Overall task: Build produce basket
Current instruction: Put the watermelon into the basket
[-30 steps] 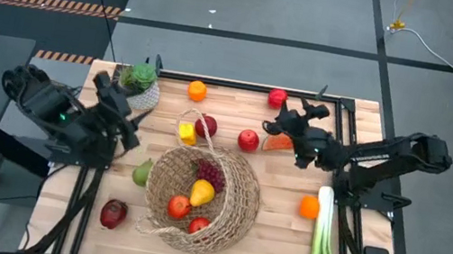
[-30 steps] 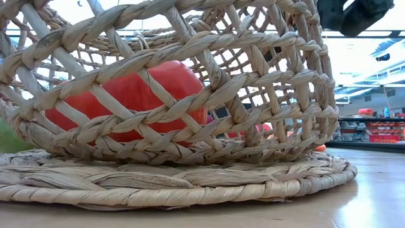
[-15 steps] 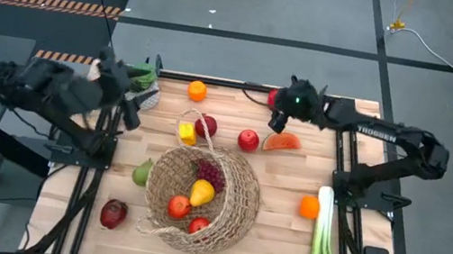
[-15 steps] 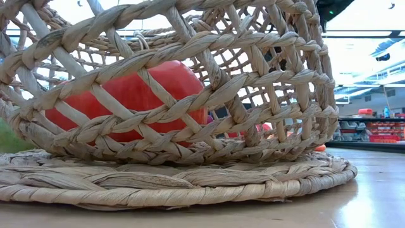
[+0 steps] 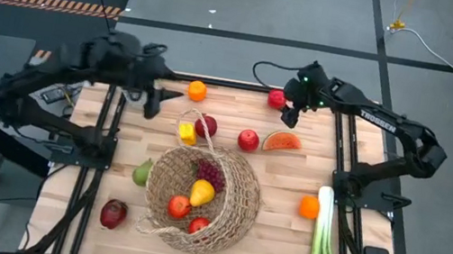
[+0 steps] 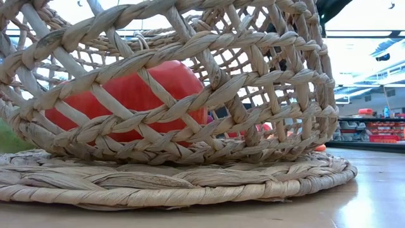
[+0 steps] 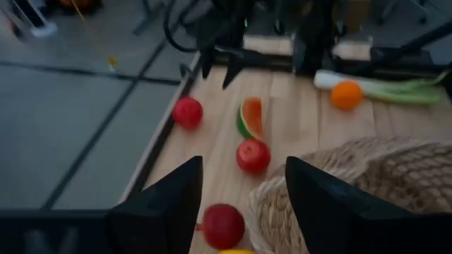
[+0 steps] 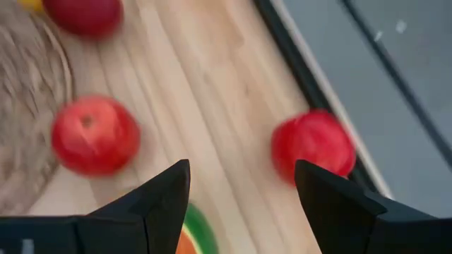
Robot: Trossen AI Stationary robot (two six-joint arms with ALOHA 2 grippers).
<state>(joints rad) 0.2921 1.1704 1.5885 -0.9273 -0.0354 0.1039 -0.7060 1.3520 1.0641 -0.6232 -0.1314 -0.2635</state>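
The wicker basket (image 5: 201, 198) stands mid-table with grapes (image 5: 211, 174), a yellow fruit and red and orange fruit inside. The low view shows its weave (image 6: 209, 145) around a red fruit (image 6: 126, 95). My left gripper (image 5: 162, 99) is open and hovers over the far left of the table, beside an orange (image 5: 197, 90); its wrist view shows nothing between its fingers (image 7: 244, 190). My right gripper (image 5: 288, 114) is open above the far edge, close to a red apple (image 5: 278, 98) (image 8: 313, 147), touching nothing.
Loose on the table are red apples (image 5: 205, 126) (image 5: 248, 140) (image 5: 113, 213), a yellow piece (image 5: 186, 132), a watermelon slice (image 5: 282, 141), a green pear (image 5: 143, 171), an orange (image 5: 310, 206) and a leek (image 5: 325, 238) near the right edge.
My left gripper has swung from the table's left edge toward the far edge and rightward, turning to face across the table. My right gripper has lowered near the far edge and tipped downward over the red apple there. No produce has moved.
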